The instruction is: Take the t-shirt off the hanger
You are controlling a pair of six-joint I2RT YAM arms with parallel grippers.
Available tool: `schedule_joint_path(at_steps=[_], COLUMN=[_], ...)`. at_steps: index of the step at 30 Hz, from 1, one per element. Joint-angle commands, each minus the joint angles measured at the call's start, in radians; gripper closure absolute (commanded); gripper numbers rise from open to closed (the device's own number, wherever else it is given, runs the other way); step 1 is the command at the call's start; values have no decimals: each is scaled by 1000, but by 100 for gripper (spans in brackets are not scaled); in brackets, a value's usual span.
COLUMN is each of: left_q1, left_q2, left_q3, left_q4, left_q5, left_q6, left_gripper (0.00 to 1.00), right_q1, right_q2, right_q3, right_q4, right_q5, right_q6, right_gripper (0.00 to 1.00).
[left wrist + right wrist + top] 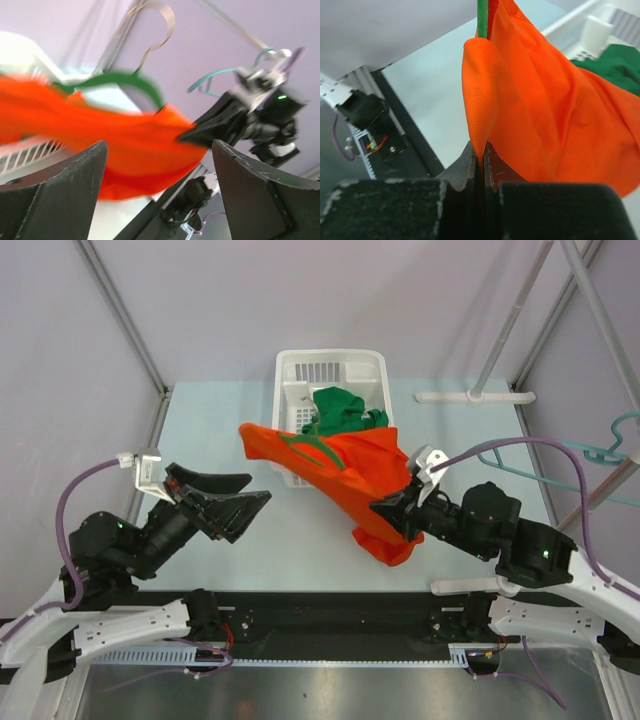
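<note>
An orange t-shirt (pixel 350 475) hangs on a green hanger (pixel 312 448), lifted above the table in front of the basket. My right gripper (pixel 392 508) is shut on a fold at the shirt's lower right. The right wrist view shows the cloth (pixel 530 100) pinched between the jaws of that gripper (pixel 481 150), with the hanger (pixel 482 20) above. My left gripper (pixel 258 488) stands open to the left of the shirt, apart from it. In the left wrist view the shirt (pixel 125 135) and hanger (pixel 130 78) lie beyond the open left gripper (pixel 159 150).
A white basket (pixel 290 370) holding a green garment (pixel 345 410) stands at the back middle. A white drying rack (pixel 480 395) rises at the back right, with a teal hanger (pixel 610 450) on it. Frame poles run along both sides.
</note>
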Motion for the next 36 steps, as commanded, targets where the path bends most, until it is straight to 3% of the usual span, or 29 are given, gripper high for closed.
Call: schedule_joint_path(at_steps=[1,5,9,11,12,16,23,27,32,36], left_q1=[-1,0,0,0,0,8,26,55,121,134], left_q2=[94,146,257,272,275,288,400,466,524,541], left_q3=[98,159,265,293,296,278,344,405,429,405], left_q4=[51,27,-225,-271,-290,-268,-213,-192,-190,-167], left_q5=[104,245,75,-41,-69,-97,-101,-146,-62,-25], left_q6=[68,306,399,390,382,340,280,264,235,224], left_gripper=[13,20,21,21,25,29,29,40,45,57], right_q1=[5,-42,-199,-292,-321,-441,-460,-460,-460,-452], right_q2=[67,115,123,109,106,97,86,75,60,45], right_q3=[2,15,15,5,4,1,-10,-7,-12,-16], right_q4=[158,155,166,174,174,154,135,134,144,147], right_q5=[-257,-357,-564,-673,-707,-866,-911,-921,-933,-927], right_q6=[-34,-25,24,53,60,72,66,61,74,72], right_gripper=[100,100,100,100,100,100,100,100,100,100])
